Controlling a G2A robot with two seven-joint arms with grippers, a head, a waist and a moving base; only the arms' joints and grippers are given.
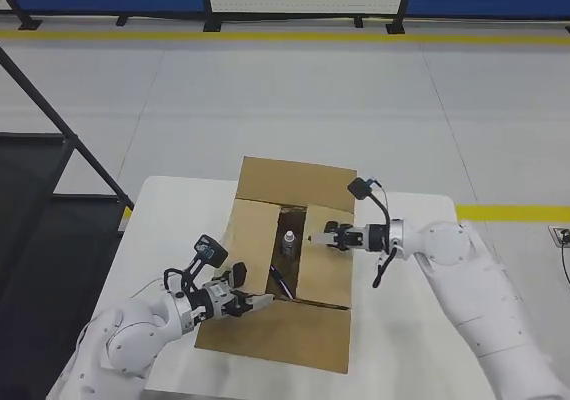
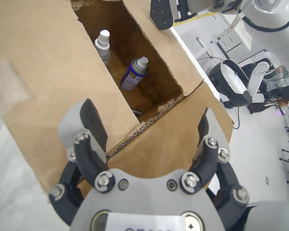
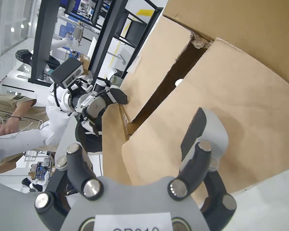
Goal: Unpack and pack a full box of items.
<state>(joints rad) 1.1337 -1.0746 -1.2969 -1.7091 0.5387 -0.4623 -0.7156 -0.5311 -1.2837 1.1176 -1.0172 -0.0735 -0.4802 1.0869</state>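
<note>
A brown cardboard box (image 1: 295,335) stands mid-table with its flaps partly folded back. Through the gap I see a white spray bottle (image 2: 102,45) (image 1: 288,243), a blue spray can (image 2: 134,73) and a dark item (image 2: 136,111) low in the box. My left gripper (image 2: 149,126) (image 1: 255,302) is open and hovers over the near flap's corner. My right gripper (image 3: 144,135) (image 1: 317,240) is open at the free edge of the right-hand flap (image 3: 231,111). One of its fingers (image 3: 200,131) lies above that flap; the other is clear of it, past its edge.
The box sits on a white table (image 1: 165,220). A black metal frame (image 1: 25,200) stands close to the table's left side. A yellow floor line (image 1: 525,212) runs behind the right arm. Another white robot (image 2: 233,85) stands in the room beyond.
</note>
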